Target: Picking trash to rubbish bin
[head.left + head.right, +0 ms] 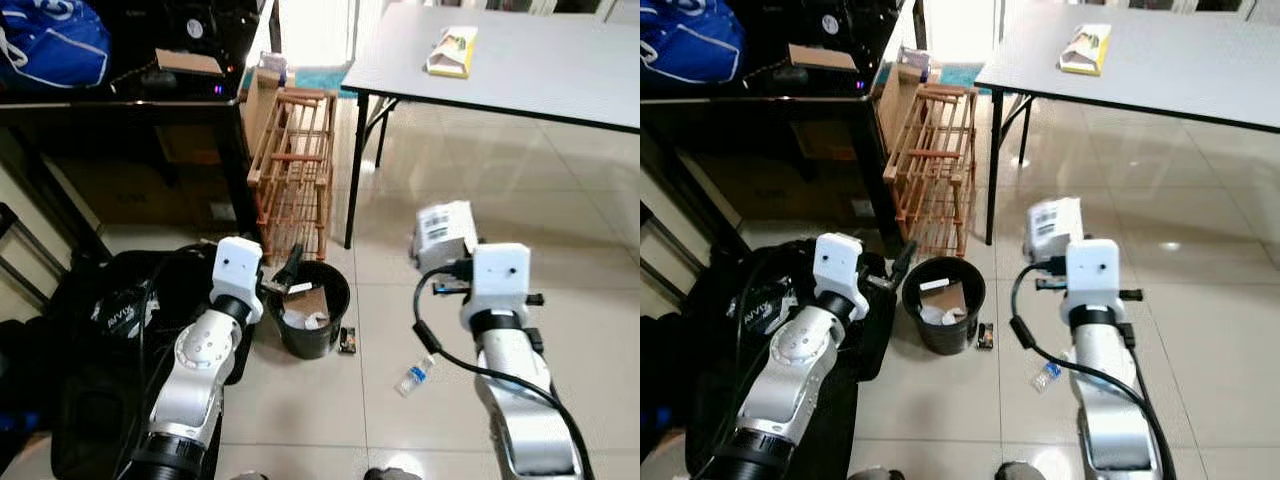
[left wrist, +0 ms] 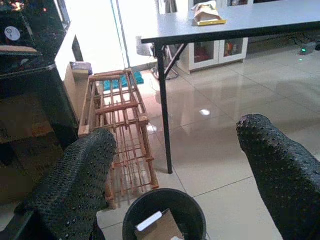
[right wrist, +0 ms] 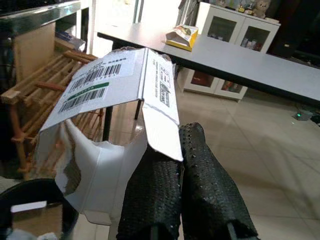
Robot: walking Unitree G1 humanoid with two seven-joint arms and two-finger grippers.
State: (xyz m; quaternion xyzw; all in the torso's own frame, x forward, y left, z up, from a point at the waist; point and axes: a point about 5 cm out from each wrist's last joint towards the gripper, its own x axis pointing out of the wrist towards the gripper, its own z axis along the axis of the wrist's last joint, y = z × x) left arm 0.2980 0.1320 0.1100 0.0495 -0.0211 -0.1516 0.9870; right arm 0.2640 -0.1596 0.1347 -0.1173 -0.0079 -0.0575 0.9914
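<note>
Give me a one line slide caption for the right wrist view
Right gripper pinching a torn white cardboard box near the black rubbish bin.

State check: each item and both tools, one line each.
Left tool: open, above the bin.
Right tool: shut on the white box.
White box: torn open, held in the air.
Rubbish bin: upright, partly filled.
Plastic bottle: lying on the floor.
Yellow packet: on the grey table.
</note>
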